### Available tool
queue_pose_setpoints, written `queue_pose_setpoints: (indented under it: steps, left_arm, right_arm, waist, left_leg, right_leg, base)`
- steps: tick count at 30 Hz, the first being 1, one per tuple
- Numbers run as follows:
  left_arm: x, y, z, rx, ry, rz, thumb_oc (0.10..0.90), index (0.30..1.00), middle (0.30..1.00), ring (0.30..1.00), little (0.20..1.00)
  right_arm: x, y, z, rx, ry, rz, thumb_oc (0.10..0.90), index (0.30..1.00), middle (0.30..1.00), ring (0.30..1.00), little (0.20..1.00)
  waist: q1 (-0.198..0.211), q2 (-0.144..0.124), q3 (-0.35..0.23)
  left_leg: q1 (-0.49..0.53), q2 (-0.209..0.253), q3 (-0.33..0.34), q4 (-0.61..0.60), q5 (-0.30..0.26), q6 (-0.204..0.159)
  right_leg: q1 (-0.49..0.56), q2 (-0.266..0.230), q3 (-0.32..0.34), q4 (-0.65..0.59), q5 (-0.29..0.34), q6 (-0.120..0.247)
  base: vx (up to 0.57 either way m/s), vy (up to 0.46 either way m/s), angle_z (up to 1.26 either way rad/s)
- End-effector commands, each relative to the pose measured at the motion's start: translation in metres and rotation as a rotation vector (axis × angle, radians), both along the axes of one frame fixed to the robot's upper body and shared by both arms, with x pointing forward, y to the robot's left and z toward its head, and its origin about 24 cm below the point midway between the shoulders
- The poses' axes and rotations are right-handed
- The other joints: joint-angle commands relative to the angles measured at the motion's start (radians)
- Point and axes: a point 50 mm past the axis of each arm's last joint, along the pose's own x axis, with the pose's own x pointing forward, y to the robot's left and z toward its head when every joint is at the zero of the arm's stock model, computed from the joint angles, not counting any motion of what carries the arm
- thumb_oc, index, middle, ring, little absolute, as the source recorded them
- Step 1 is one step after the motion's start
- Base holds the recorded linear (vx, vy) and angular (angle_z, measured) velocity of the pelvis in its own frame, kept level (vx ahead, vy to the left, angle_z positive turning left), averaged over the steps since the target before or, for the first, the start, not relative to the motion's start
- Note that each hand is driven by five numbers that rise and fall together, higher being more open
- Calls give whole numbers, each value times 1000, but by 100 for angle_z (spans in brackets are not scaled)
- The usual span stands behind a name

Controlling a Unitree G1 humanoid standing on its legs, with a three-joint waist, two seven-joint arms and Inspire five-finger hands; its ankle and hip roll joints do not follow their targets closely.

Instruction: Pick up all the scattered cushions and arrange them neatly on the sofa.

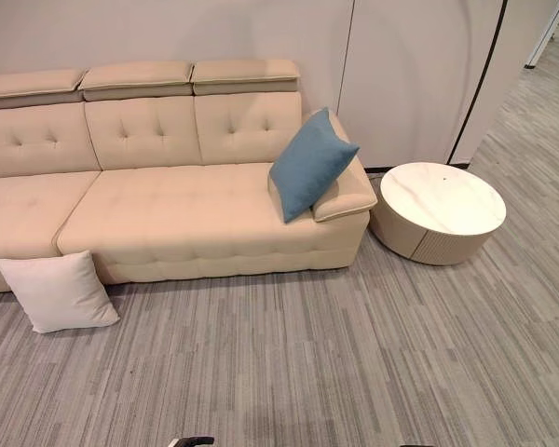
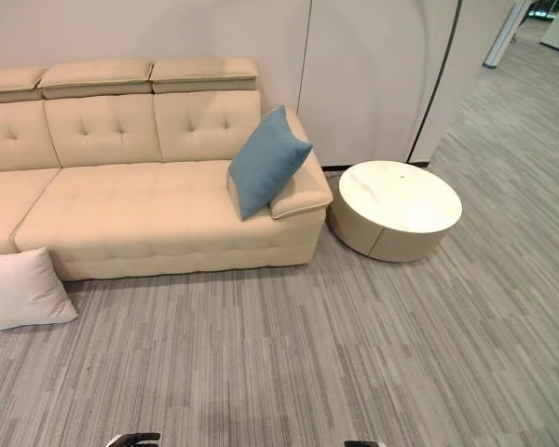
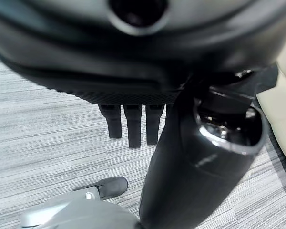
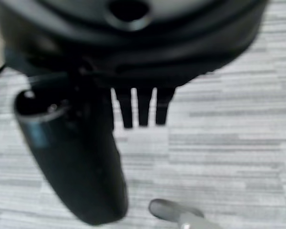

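- The white cushion (image 1: pixel 58 291) lies on the floor (image 1: pixel 307 363) at about 10 o'clock from the robot, leaning against the front of the sofa (image 1: pixel 168 219) near its left part.
- The blue cushion (image 1: pixel 309 164) already stands on the sofa seat at about 12 to 1 o'clock, propped tilted against the right armrest.
- A round tabletop (image 1: pixel 449 198) sits just beside that armrest, at about 2 o'clock.
- The left robot hand (image 3: pixel 133 126) hangs over bare floor, fingers straight and relaxed, holding nothing.
- The right robot hand (image 4: pixel 143 112) is likewise slack and empty over the floor.
- Judging by the layout, the white cushion lies well apart from both hands, off to the left, so the left arm is nearer; its flat face slopes toward the robot.
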Motion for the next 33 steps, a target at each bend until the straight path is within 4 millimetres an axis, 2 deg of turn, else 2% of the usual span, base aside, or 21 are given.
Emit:
queue_pose_setpoints:
  steps: [1,11,18,28,33]
  left_arm:
    - [16,0,3,29,-37,-51,800,900,900,900,900]
    - [11,-1,2,29,-15,-58,800,900,900,900,900]
    - [17,-3,2,23,-29,-77,800,900,900,900,900]
    - [37,-12,6,16,-76,-130,800,900,900,900,900]
    - [35,-13,5,10,-72,-134,800,900,900,900,900]
  right_arm:
    - [8,-3,3,-45,-12,53,800,900,900,900,900]
    - [4,-1,1,-36,0,47,800,900,900,900,900]
    - [6,0,1,-32,-5,49,800,900,900,900,900]
    - [12,-8,5,-57,-30,36,800,900,900,900,900]
    - [10,-9,5,-57,-24,32,800,900,900,900,900]
  waist:
    - [-5,-28,-9]
    - [-12,-26,-3]
    - [-22,-27,13]
    - [-36,-43,70]
    - [-36,-45,77]
  left_leg:
    - [-4,-7,-13,0,-83,-16]
    - [-4,-1,-11,2,-81,-19]
    - [-26,6,-16,29,-80,-28]
    - [-191,1,-13,276,-108,-54]
    - [-220,4,5,312,-117,-47]
  right_leg:
    - [-34,-61,-30,5,7,99]
    - [-33,-55,-27,5,3,92]
    - [-49,-45,-23,20,-4,79]
    - [-98,-40,-37,69,-18,34]
    - [-93,-44,-46,74,-30,31]
  base:
    - [0,0,0]
    - [-1,-20,0]
    - [-15,-50,1]
    - [-40,-51,13]
    - [59,12,14]
